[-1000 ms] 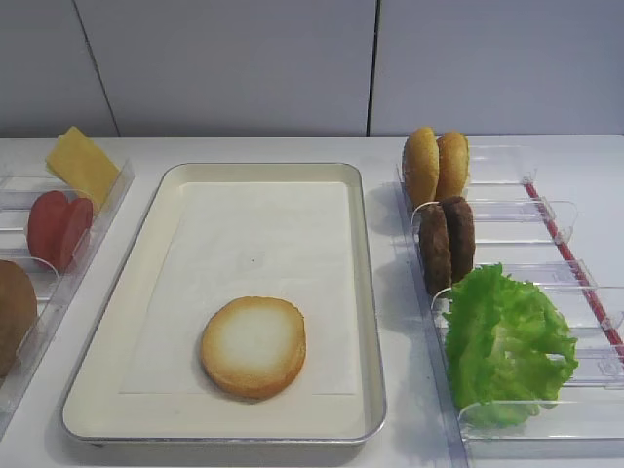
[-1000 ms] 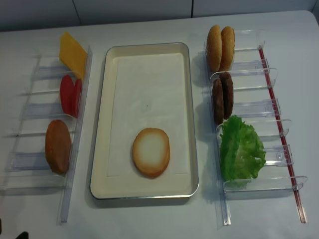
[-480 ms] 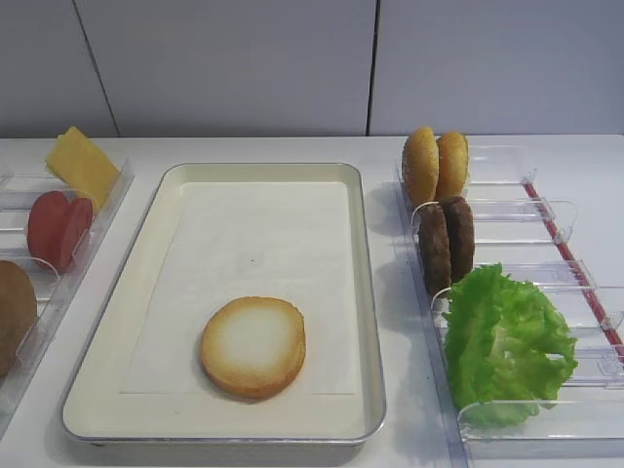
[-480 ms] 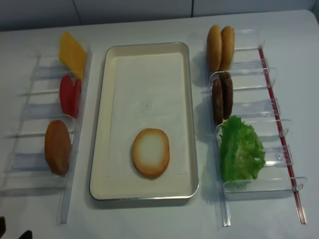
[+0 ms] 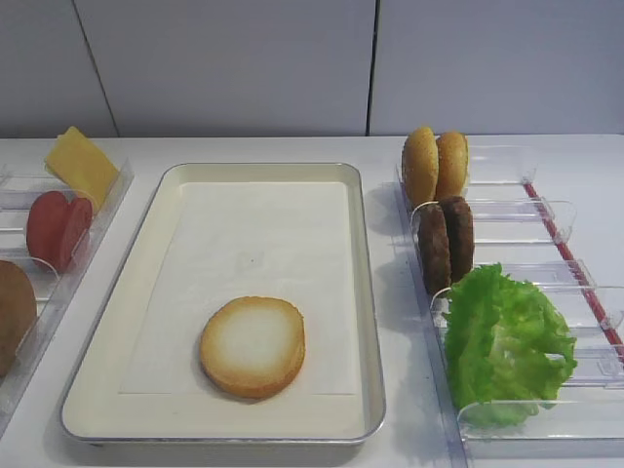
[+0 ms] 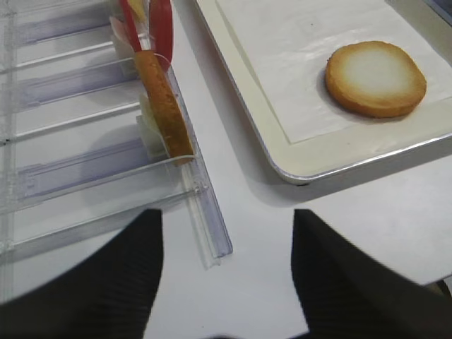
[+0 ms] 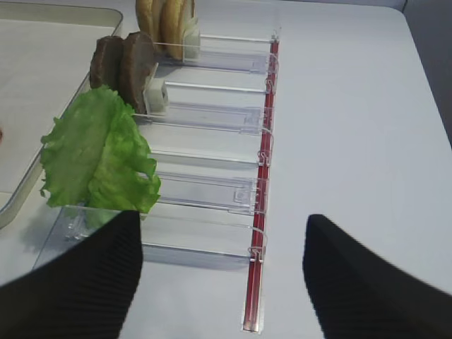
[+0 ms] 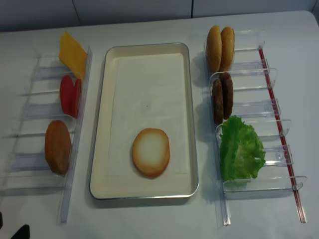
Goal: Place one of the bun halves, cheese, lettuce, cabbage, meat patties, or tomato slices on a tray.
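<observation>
I see one bun half (image 5: pixel 253 347) lying flat, pale cut face up, on the tray's (image 5: pixel 369 292) paper liner near its front edge, slightly right of centre, inside the rim.

Brown bun piece (image 5: pixel 12 314) cut off by the left edge of the exterior high view. Both wrist views showing only blurred dark fingers (image 6: pixel 92 282) at the bottom edge, bases cropped. Lettuce (image 7: pixel 95 159) base hidden behind a clear rack (image 7: pixel 212 212) wall.

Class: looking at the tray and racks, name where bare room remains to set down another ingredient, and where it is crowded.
Free: the tray liner from its far rim down to the bun half. Crowded: the right rack, where meat patties and lettuce sit close together.
</observation>
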